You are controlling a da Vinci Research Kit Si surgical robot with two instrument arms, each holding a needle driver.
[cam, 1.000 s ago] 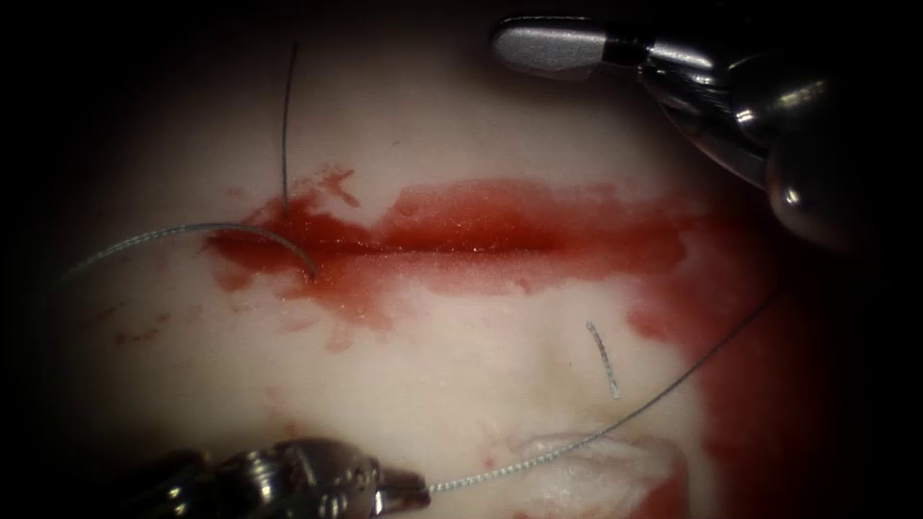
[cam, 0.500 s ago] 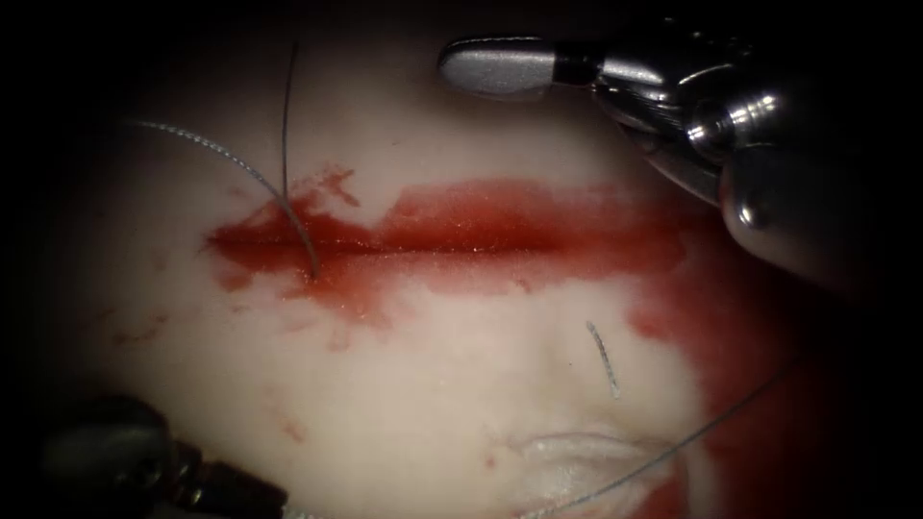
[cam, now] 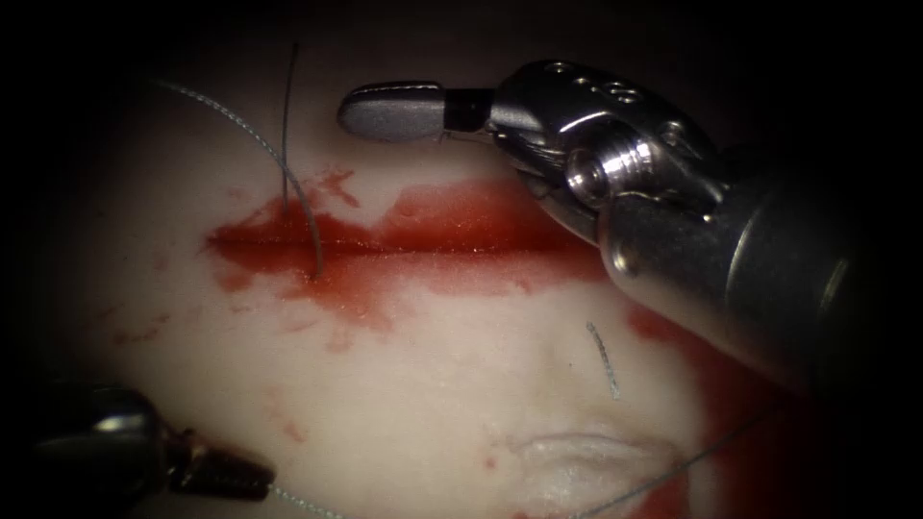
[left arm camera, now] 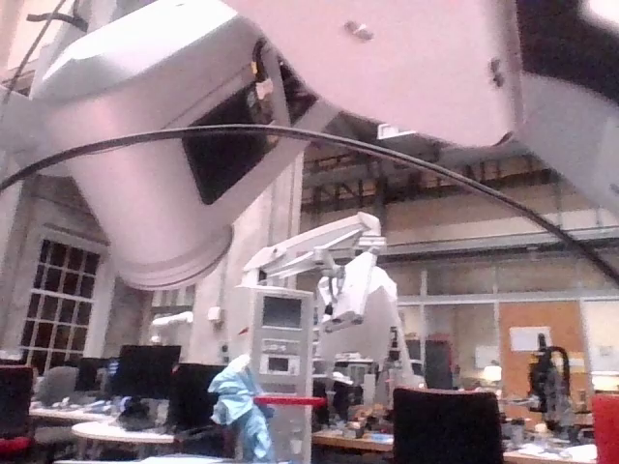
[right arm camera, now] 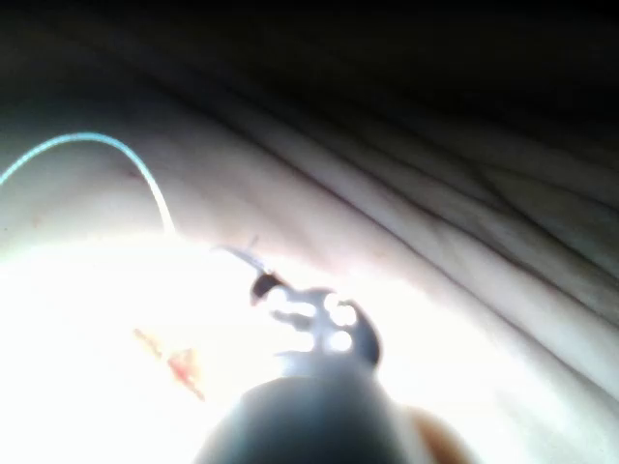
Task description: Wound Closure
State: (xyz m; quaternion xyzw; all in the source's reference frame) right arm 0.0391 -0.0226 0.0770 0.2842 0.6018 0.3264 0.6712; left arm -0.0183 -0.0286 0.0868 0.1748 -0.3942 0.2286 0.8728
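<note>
Red fluid (cam: 452, 226) pools along the cut (cam: 433, 248), which runs crosswise over the pale tissue (cam: 413, 384), and it spreads darker toward the tissue's right edge.

The right tool (cam: 389, 111) reaches in from the right and hangs above the far side of the cut, near its middle. Its jaws lie pressed together with nothing seen between them. In the right wrist view the same tool (right arm camera: 308, 319) sits over brightly lit tissue, with an arc of thread (right arm camera: 97, 145) beyond it.

The left tool (cam: 231, 474) sits at the tissue's near left corner, clenched on the thread (cam: 288, 495). The strand leaves its tip and runs along the near edge toward the right.

Near the left end of the cut the thread enters the tissue on the cut's near lip, then curves up and away toward the far left corner. A darker thread tail (cam: 286, 125) stands up from the far lip just beside it and crosses that curve.

A short cut end of thread (cam: 604, 360) lies loose on the near side, right of the middle. Where the needle is I cannot tell.
</note>
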